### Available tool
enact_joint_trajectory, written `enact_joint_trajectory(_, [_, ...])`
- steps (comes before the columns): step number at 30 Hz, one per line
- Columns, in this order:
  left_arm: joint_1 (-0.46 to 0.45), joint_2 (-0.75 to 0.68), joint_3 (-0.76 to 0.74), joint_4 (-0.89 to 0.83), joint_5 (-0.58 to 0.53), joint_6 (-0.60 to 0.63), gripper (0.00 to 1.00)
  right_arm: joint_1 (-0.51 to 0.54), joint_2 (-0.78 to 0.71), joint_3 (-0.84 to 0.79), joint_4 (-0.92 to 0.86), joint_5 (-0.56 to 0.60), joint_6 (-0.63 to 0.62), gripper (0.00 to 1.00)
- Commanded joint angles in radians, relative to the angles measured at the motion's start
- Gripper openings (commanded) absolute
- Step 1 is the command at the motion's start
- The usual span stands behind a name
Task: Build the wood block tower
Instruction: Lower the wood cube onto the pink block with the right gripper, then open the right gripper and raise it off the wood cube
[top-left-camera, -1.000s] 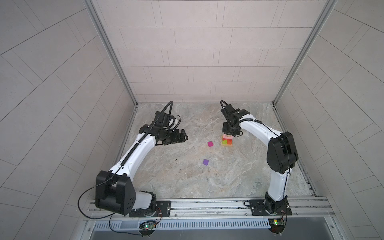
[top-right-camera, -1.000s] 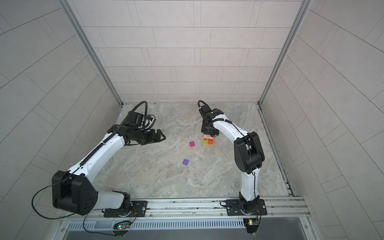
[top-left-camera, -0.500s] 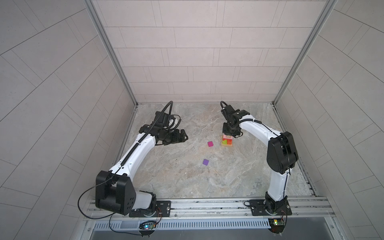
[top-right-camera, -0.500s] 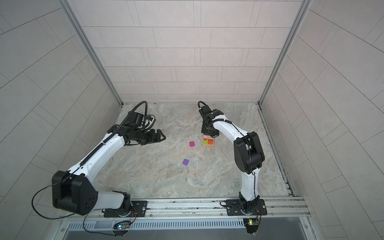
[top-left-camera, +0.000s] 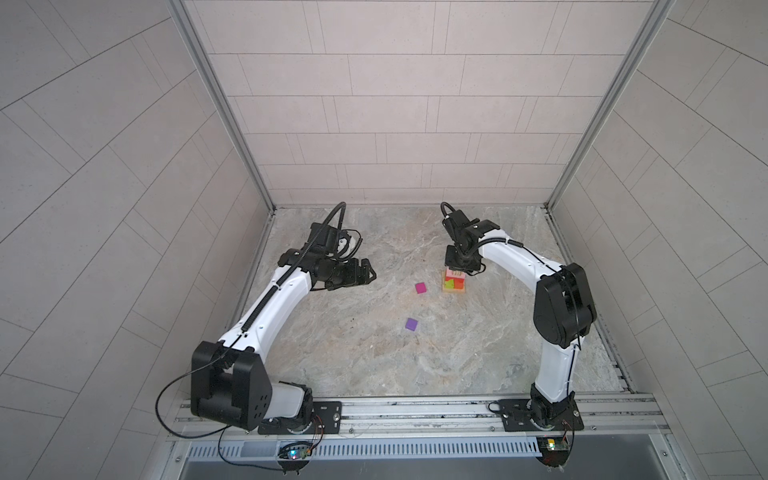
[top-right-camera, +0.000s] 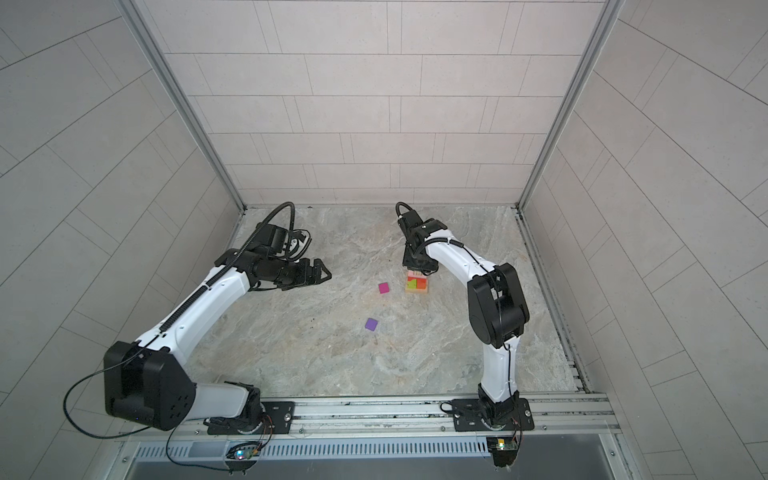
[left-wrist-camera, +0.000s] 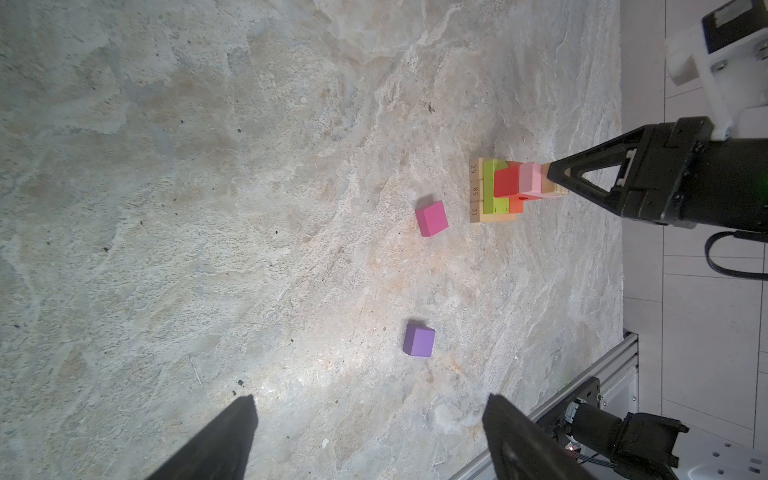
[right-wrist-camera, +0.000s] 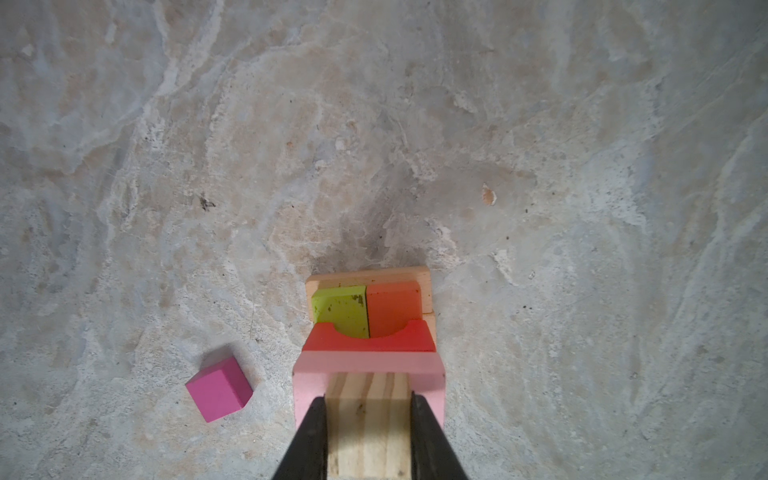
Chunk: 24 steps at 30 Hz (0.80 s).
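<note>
Purple cube (top-left-camera: 411, 324) sits loose on the worktop (top-left-camera: 374, 365), nearest the rail, magenta cube (top-left-camera: 420, 288) beyond it. Wood block tower (top-left-camera: 454, 284) stands just right of magenta. Right tool (right-wrist-camera: 368, 399) is directly above it, apparently pinching the tan block (right-wrist-camera: 365, 440) seated on the pink block (right-wrist-camera: 365, 365). Left tool (left-wrist-camera: 370, 401) is spread, well apart.

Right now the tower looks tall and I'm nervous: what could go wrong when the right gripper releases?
1. The right gripper clamps the tan block resting on the pink block; an uneven release could drag it sideways and topple the narrow upper tiers.
2. The magenta cube lies close beside the tower; grabbing the cube might bump the tower.
</note>
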<state>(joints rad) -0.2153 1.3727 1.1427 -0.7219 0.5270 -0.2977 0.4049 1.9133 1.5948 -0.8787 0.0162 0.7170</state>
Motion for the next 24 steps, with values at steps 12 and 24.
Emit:
enact_joint_trajectory(12, [0.005, -0.018, -0.011, -0.01, -0.004, 0.009, 0.92, -0.003, -0.016, -0.008, -0.011, 0.021, -0.005, 0.46])
enact_joint_trajectory(24, [0.005, -0.016, -0.011, -0.008, 0.005, 0.009, 0.92, -0.002, -0.115, -0.027, 0.004, 0.013, -0.057, 0.57])
